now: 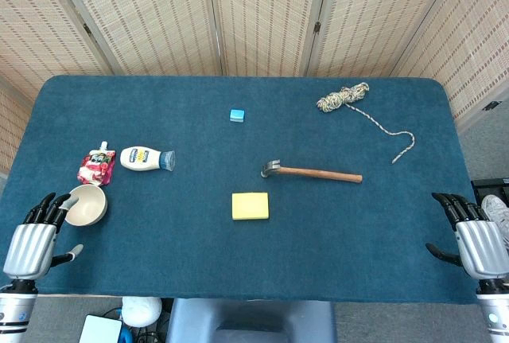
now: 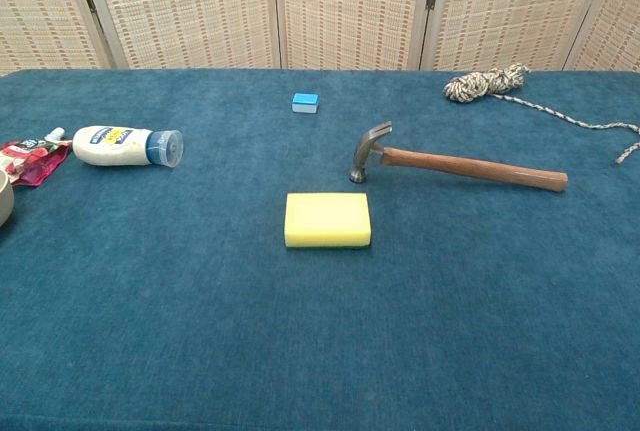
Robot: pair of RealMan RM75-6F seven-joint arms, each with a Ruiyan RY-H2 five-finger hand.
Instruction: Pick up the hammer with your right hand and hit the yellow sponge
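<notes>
Wood-handled hammer (image 1: 312, 172), steel head likely heavy and rigid, lay mid-table just beyond the soft yellow sponge (image 1: 250, 205), best taken along the bare handle; right hand (image 1: 475, 239) rested empty, fingers apart, well off at the table's near edge.

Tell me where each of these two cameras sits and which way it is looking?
Head view: high up, looking steeply down on the whole table; the left robot hand and right robot hand show at the bottom corners, both open and holding nothing.
Chest view: lower, but well above the table top, looking down at a slant across it toward the screens; none of the robot's body shows.
Both views share the hammer, yellow sponge, small blue block, white bottle and rope.
</notes>
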